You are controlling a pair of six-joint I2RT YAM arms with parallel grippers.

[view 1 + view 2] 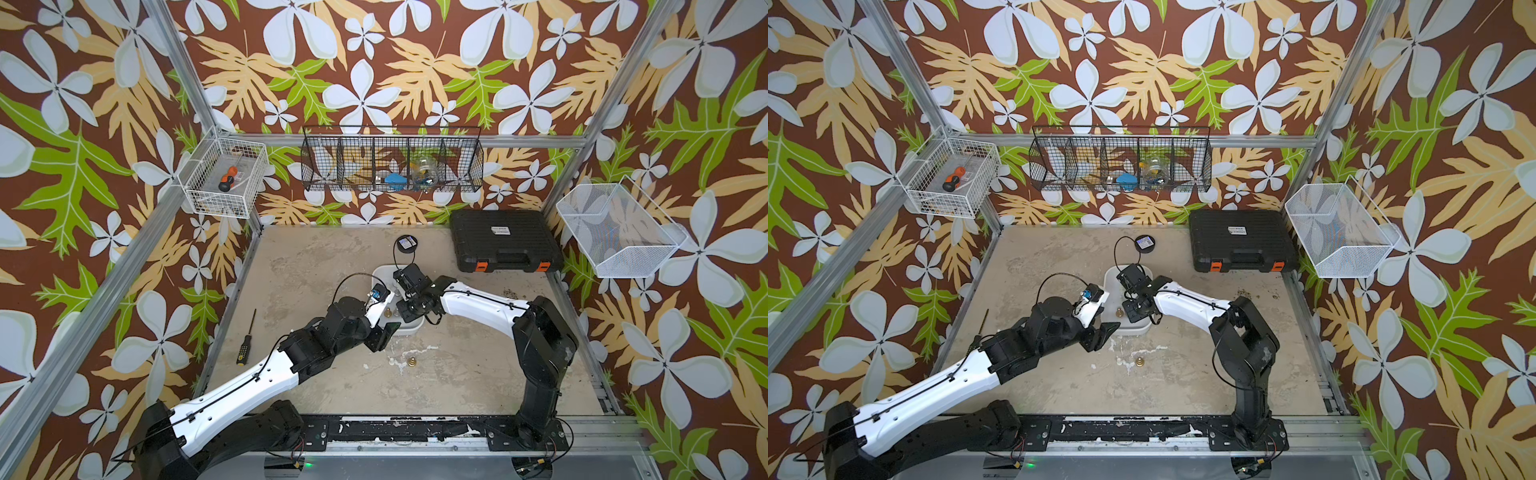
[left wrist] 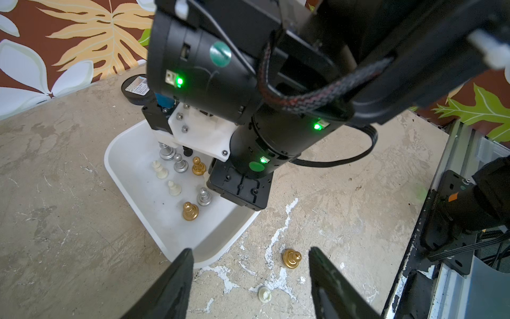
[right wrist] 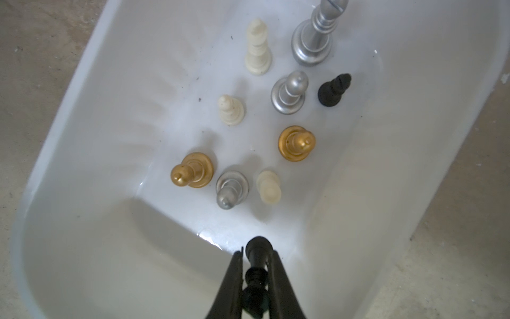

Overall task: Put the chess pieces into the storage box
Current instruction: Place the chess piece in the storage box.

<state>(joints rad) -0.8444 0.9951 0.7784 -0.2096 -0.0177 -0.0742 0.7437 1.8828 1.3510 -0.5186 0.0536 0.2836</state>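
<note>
Over the storage box (image 3: 82, 82), R hand (image 3: 256, 253) clamped on black piece (image 3: 258, 244), part-hidden btwn fingers (image 3: 231, 284); L hand (image 2: 249, 250) apart

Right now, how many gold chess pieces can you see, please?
3. One gold piece and another stand inside the storage box; a third sits on the table; the right arm may hide others.

Black case (image 1: 505, 240), labelled puck (image 1: 406, 243), loose screwdriver (image 1: 246, 340)

the tub (image 3: 116, 82) is smooth, glossy white plastic; gold pieces (image 3: 296, 143) and silver pieces (image 3: 288, 95) gleam metallic; the tabletop (image 2: 69, 193) looks rough, matt.
</note>
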